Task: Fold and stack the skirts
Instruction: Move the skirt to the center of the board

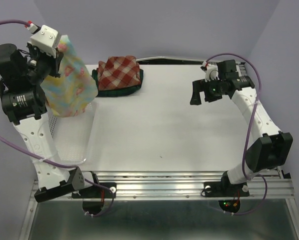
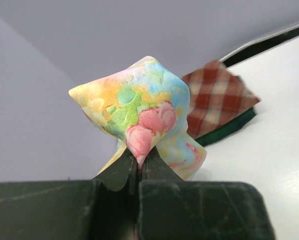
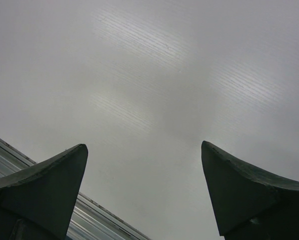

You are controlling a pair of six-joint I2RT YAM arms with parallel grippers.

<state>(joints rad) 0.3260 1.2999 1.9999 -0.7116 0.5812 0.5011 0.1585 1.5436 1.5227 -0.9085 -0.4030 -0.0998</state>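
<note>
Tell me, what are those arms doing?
Left gripper shut on floral skirt, lifted. Right gripper open, empty. Red plaid skirt stacked on green plaid skirt. Nothing blocking.

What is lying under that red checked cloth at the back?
A dark green skirt; only its edge peeks out beneath the red-and-cream skirt. The rest is covered.

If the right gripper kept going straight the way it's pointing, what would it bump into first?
Probably the bare white table. Between the right gripper's open fingers, its own camera shows mostly tabletop and a strip of metal rail. How far off it is stays unclear.
</note>
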